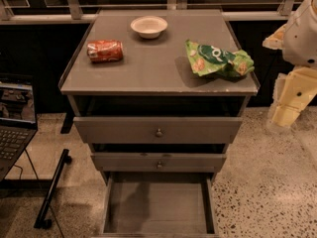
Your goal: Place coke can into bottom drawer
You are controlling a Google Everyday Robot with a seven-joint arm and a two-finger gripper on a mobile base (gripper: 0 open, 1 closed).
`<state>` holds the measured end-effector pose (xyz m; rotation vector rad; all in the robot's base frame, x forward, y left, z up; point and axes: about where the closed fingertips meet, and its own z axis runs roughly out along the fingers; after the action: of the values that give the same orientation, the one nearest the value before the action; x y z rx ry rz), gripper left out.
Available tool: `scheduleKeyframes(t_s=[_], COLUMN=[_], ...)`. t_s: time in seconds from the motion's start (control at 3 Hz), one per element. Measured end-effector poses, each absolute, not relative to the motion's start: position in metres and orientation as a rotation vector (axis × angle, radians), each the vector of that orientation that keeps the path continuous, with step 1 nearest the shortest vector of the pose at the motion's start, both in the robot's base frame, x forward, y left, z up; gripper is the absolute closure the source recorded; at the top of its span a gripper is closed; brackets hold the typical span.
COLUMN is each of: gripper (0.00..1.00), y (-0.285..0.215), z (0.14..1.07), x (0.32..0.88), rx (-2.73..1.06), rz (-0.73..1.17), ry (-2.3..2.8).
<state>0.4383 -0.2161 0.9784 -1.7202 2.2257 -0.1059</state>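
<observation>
While coke can (105,51) lies by left edge of desk (153,68), gripper (291,102) well apart past right edge, holding nothing, bottom drawer (158,209) open, bowl (149,26) at back edge.

One camera looks down from the front, fairly near, on the cabinet (158,66), jaws at its right edge.

our claw (289,102) hangs off the surface's (148,66) right edge; the green bag (218,59) by that edge blocks us, the middle lies free, the bottom drawer (158,209) open below.
</observation>
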Motion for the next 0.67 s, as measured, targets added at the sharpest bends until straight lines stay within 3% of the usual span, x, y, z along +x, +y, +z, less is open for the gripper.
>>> scheduleKeyframes(t_s=[0.67], gripper=[0.0], y=[-0.202], z=[0.974], x=[0.462], rx=[-1.721], rz=[-0.041], ry=[2.11])
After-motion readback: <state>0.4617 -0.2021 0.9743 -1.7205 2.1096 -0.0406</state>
